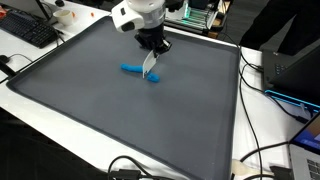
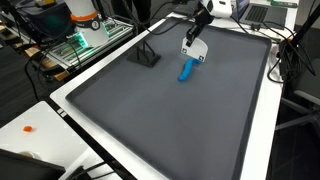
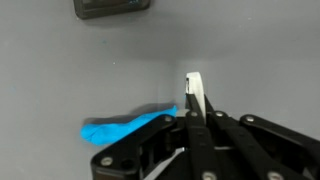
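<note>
Nearest to the wrist camera is one black two-finger gripper (image 3: pixel 194 97). Its dark linkage fills the bottom of that view. Its two fingers are closed on a thin white plate, with a small gap between them. A thin white strip shows at the tips, and it is the edge of this plate.

Just beside the tips lies one blue elongated object of soft, dough-like look (image 3: pixel 125 128). It lies flat, and in the wrist view its thick end points to the left. Its other end goes behind the fingers, and the fingers only hang over it. In both exterior views the gripper (image 1: pixel 154 53) (image 2: pixel 192 52) points down at one end of this blue object (image 1: pixel 138 70) (image 2: pixel 186 71).

The blue object rests on one large dark grey mat with a raised rim (image 1: pixel 100 110) (image 2: pixel 180 130), in the half of the mat close to the arm. The mat lies on one white table (image 1: pixel 262 125).

One small dark box-like object (image 3: pixel 112 7) (image 2: pixel 148 57) stands on the same mat, near the blue object but apart from it.

Outside the mat, on the table, an exterior view shows one black keyboard (image 1: pixel 28 30) and some black cables (image 1: pixel 130 168). One small orange piece (image 2: pixel 28 128) also lies on the table, well apart from the gripper.
</note>
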`<action>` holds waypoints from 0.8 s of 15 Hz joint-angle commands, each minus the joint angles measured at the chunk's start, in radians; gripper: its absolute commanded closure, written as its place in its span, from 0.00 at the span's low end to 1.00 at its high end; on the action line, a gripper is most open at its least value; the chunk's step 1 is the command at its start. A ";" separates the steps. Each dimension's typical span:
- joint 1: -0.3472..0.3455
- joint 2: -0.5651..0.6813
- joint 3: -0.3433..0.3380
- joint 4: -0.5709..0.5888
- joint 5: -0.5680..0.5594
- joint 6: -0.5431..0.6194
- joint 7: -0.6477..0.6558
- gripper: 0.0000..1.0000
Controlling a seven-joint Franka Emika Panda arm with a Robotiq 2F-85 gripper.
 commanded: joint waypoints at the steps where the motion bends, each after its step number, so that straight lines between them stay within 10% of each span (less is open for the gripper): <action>1: 0.000 -0.068 -0.006 -0.045 0.006 -0.012 -0.008 0.99; 12: -0.019 -0.052 -0.019 -0.038 -0.022 0.013 -0.087 0.99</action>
